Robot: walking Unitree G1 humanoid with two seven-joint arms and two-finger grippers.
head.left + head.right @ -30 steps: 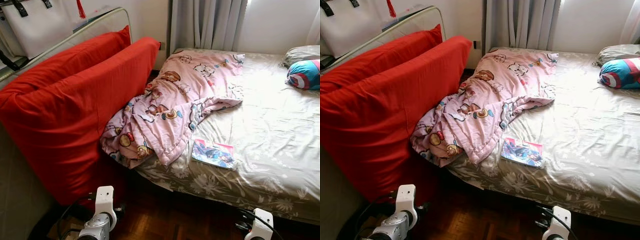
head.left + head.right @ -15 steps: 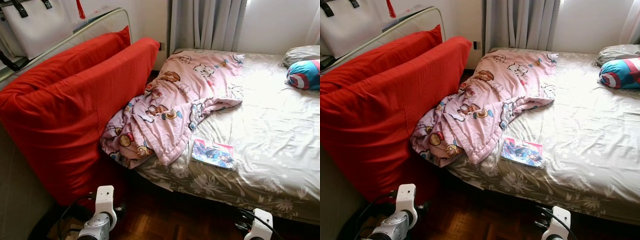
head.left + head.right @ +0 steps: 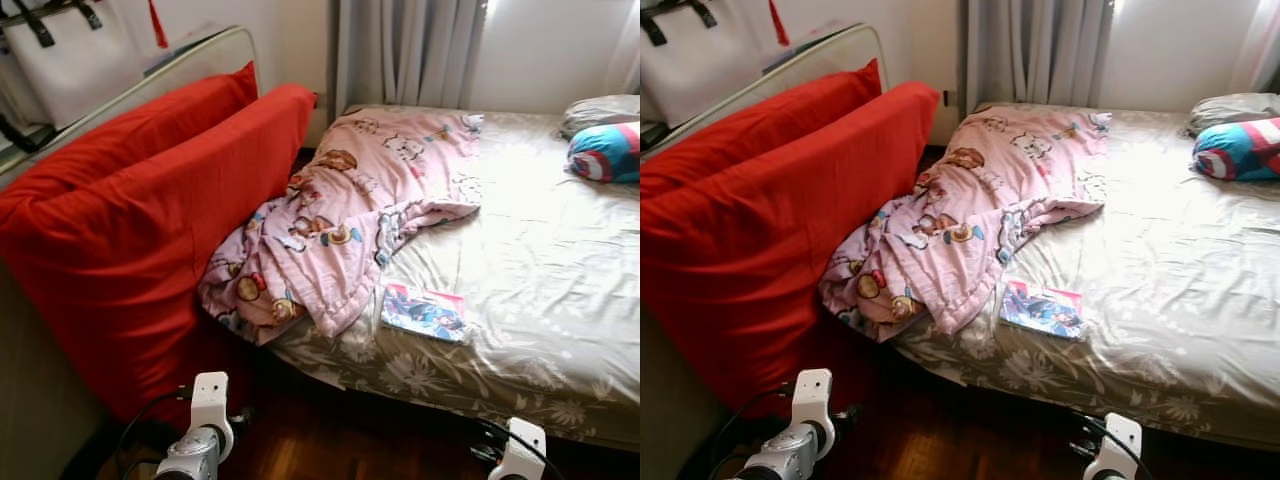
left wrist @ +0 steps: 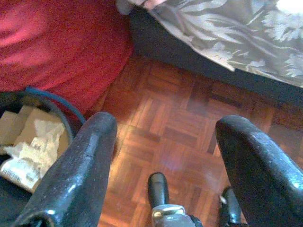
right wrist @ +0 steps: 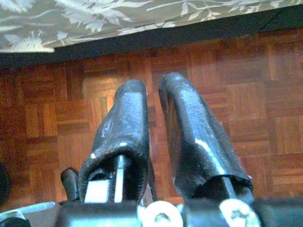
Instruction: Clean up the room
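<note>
**Inspector:** State the condition of both hands.

**Assistant:** The left hand [image 4: 163,142] hangs low over the parquet floor [image 4: 189,118], its fingers [image 4: 80,161] spread wide with nothing between them. The right hand [image 5: 154,123] also hangs over the parquet, its fingers brought narrowly together, almost touching, and holding nothing.

**Inspector:** What lies ahead of them?

**Assistant:** A bed [image 3: 560,290] with a grey floral sheet stands beyond both hands, its near edge just above them. A pink cartoon-print quilt [image 3: 340,220] is bunched on the bed ahead of the left hand, one end spilling over the mattress edge. A colourful illustrated book [image 3: 424,310] lies flat on the sheet beside the quilt's lower corner, ahead of and between the two hands. A blue, red and white cushion [image 3: 605,152] rests far beyond the right hand, next to a grey pillow [image 3: 600,106].

**Inspector:** And on the left hand's outer side?

**Assistant:** Two large red cushions [image 3: 140,230] lean upright there, touching the quilt. A bin holding crumpled paper [image 4: 28,146] sits close by the left hand, against the red fabric. A white handbag [image 3: 70,60] hangs above the cushions.
</note>
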